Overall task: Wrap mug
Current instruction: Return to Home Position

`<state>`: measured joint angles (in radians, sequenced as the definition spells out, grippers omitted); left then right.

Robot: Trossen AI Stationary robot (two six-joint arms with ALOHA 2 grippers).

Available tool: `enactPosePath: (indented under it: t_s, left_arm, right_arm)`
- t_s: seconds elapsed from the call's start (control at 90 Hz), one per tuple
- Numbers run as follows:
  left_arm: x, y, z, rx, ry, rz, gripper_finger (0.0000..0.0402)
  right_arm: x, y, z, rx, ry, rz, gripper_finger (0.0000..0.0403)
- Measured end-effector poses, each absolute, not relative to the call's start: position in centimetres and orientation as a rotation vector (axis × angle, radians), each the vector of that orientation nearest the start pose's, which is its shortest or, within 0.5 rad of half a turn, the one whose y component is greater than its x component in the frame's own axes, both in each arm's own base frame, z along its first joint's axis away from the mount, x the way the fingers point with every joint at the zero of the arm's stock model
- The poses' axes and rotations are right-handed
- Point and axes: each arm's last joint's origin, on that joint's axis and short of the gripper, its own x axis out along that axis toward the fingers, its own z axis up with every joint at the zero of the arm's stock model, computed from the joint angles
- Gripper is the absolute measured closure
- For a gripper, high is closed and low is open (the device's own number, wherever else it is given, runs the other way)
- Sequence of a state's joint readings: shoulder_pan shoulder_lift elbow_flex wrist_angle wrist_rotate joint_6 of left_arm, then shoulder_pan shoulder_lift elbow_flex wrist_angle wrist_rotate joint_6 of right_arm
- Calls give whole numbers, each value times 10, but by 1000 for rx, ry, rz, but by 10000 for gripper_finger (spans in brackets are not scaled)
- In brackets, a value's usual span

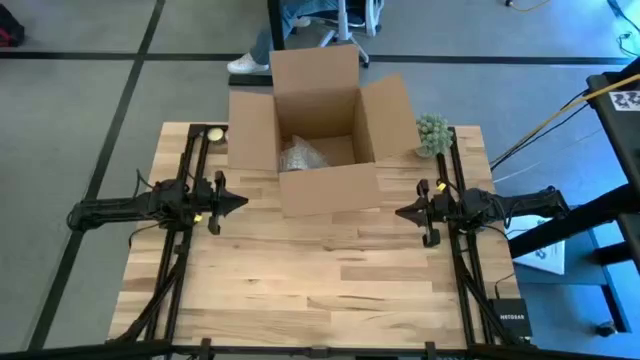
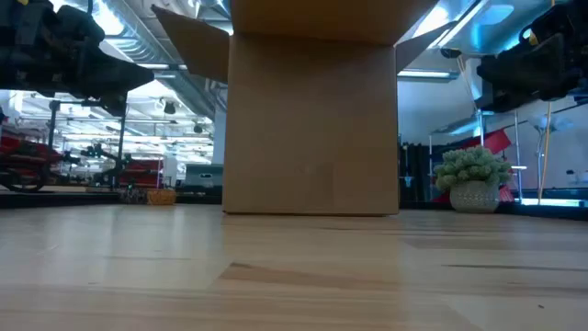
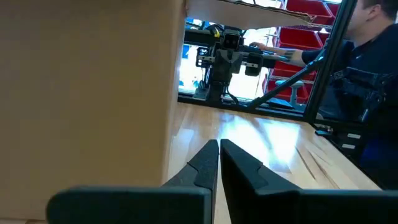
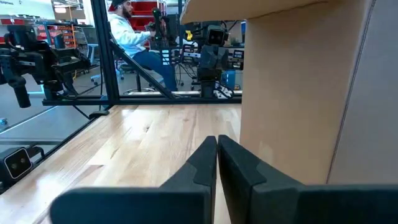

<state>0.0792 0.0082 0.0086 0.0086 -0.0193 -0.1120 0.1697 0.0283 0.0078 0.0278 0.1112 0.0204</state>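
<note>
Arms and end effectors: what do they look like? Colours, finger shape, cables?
Left arm and right arm: black jointed links, black cables trailing. Left end effector and right end effector: two matte dark fingers each, tapering to wedge tips; small yellow spots by the wrists. No readable markings.

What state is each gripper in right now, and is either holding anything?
Left gripper: shut, holding nothing, beside the box.
Right gripper: shut, holding nothing, at the box's other side.
</note>
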Motion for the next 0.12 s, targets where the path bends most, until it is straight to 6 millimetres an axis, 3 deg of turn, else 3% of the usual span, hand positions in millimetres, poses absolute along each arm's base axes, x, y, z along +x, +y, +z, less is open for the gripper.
enactPosePath:
  t_s: [0.122]
  left_arm:
    - [97,8,167,-111,-14,98,402]
  right_arm:
    - [98,14,167,21,-6,59,402]
